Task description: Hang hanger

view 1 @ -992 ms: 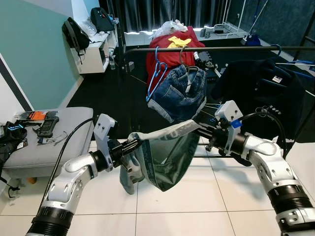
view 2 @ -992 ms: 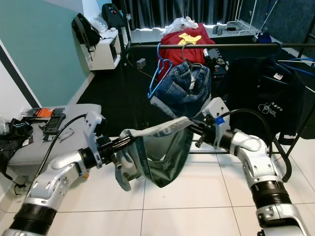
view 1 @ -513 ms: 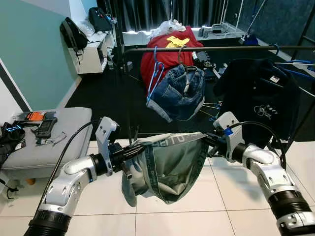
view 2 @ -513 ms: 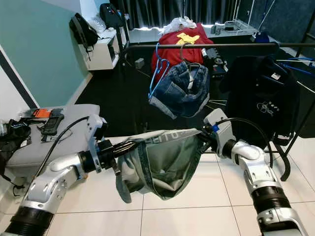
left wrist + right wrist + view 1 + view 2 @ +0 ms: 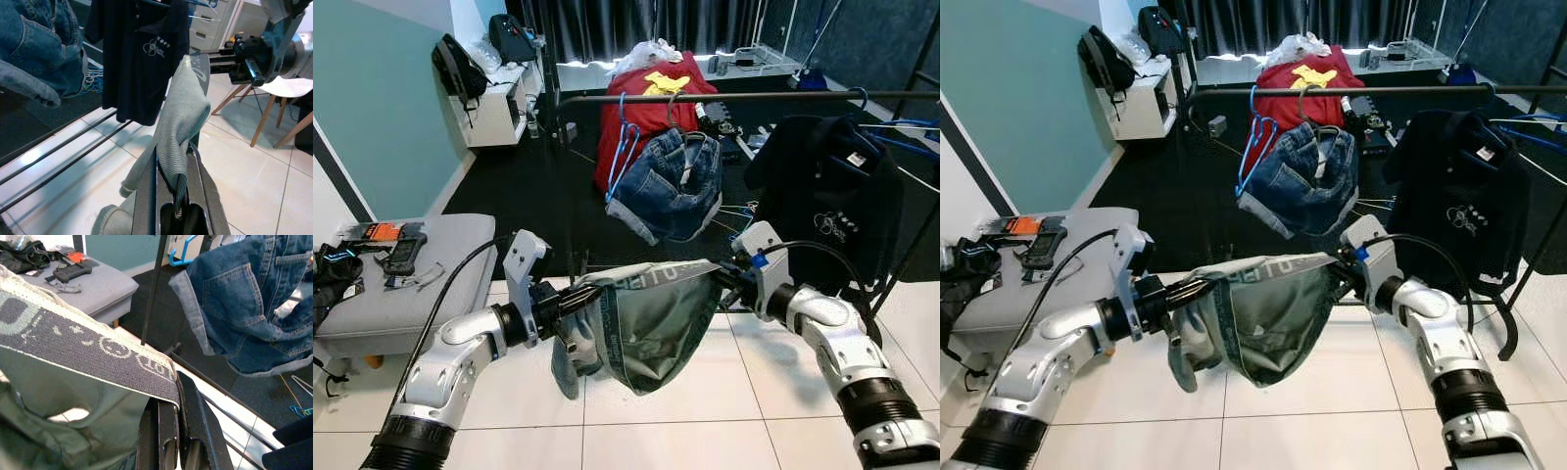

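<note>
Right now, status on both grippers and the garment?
Left gripper and right gripper each shut on the waistband, grey-green underwear stretched between them. Rail behind, above. Denim shorts hang on the rail, directly beyond.

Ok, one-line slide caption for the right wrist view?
Right gripper clamps the green garment's waistband, denim shorts hanging beyond.

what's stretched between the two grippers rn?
Grey-green underwear, waistband taut from the left gripper to the right gripper; seen in both eye views.
</note>
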`<state>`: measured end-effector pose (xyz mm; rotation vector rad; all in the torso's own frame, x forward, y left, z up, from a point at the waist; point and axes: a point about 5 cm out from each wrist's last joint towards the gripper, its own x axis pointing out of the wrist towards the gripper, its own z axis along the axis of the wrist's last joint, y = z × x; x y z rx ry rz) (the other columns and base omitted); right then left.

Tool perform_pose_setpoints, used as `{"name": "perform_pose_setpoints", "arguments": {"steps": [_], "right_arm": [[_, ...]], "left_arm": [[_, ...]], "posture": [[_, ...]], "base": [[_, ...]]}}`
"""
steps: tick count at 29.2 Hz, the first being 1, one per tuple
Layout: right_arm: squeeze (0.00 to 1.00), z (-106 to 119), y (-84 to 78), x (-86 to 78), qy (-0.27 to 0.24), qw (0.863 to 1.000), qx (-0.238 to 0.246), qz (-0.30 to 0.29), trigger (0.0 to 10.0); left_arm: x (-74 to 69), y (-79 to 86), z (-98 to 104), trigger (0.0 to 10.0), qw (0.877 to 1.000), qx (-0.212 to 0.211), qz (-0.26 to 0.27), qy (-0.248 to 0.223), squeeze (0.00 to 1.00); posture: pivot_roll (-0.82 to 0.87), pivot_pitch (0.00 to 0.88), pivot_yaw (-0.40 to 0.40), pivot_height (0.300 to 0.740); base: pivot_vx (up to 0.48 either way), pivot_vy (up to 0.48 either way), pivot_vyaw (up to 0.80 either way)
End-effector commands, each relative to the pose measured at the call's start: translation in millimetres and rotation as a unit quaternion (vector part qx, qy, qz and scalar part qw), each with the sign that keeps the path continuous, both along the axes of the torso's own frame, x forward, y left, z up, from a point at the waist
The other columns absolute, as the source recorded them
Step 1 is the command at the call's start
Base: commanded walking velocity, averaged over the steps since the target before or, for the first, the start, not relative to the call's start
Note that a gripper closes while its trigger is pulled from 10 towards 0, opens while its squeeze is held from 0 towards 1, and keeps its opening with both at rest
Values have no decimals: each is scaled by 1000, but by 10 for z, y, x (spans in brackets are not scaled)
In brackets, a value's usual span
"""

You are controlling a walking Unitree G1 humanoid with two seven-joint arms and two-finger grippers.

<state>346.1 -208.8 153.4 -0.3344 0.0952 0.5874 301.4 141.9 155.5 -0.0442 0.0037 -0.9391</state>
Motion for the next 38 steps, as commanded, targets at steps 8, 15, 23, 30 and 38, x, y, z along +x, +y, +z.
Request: {"name": "perform_pose_setpoints", "arguments": {"steps": [8, 15, 23, 30, 38], "right_arm": [[0, 14, 39, 27, -8, 1000, 2, 0, 0], [0, -4, 66, 27, -8, 1000, 4, 1, 0], [0, -20, 85, 25, -10, 1000, 6, 0, 0], [0, -56, 93, 31, -11, 1000, 3, -10, 4471], [125, -199, 98, -11, 4, 1000, -12, -19, 10000]], "left_arm": [[10, 15, -1, 10000, 1000, 6, 5, 0, 0], [17, 27, -2, 10000, 1000, 9, 8, 0, 0], [23, 30, -5, 10000, 1000, 13, 7, -1, 0], [43, 25, 6, 10000, 1000, 13, 10, -4, 0], [48, 18, 41, 10000, 1000, 9, 7, -7, 0]], "posture": [[-56, 0, 51, 740], [-53, 0, 52, 740], [-53, 0, 55, 740], [-50, 0, 57, 740], [-50, 0, 62, 740]], "base": [[0, 0, 0], [0, 0, 0], [0, 0, 0], [0, 0, 0], [0, 0, 0]]}}
